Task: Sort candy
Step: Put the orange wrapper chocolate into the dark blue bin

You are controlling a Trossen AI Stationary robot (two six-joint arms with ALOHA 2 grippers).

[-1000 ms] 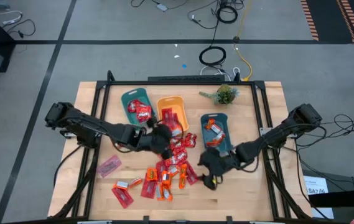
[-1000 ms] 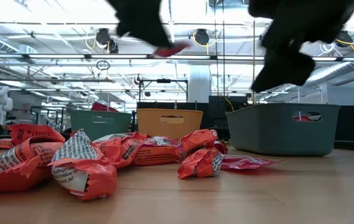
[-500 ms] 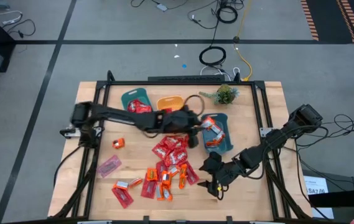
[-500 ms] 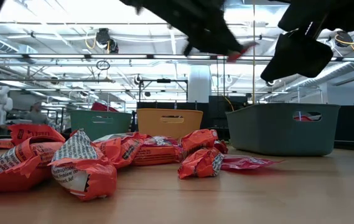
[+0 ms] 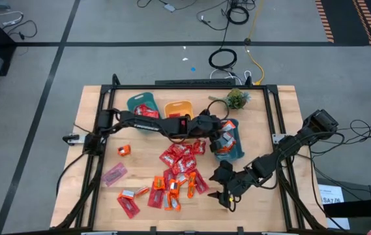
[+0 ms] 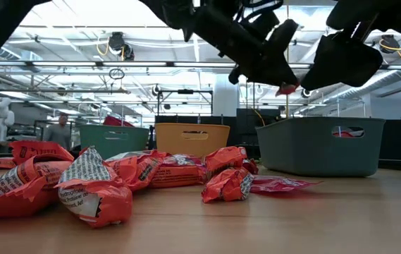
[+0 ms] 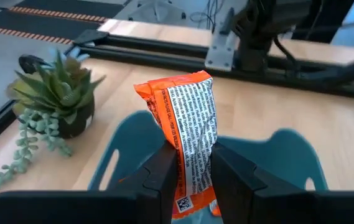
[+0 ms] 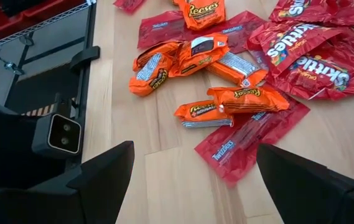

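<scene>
high: overhead | low: table-level | wrists: close (all share candy (image 5: 178, 171))

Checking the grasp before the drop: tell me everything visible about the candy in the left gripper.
The candy is a flat orange packet with a white panel of fine print and a barcode near its lower end, glossy and crinkled like foil or plastic. It stands roughly upright, pinched between the two fingers of the left gripper, most of it sticking out above them. It hangs over the teal bin, touching nothing else. In the low view it shows as a small red-orange tip under the gripper.
</scene>
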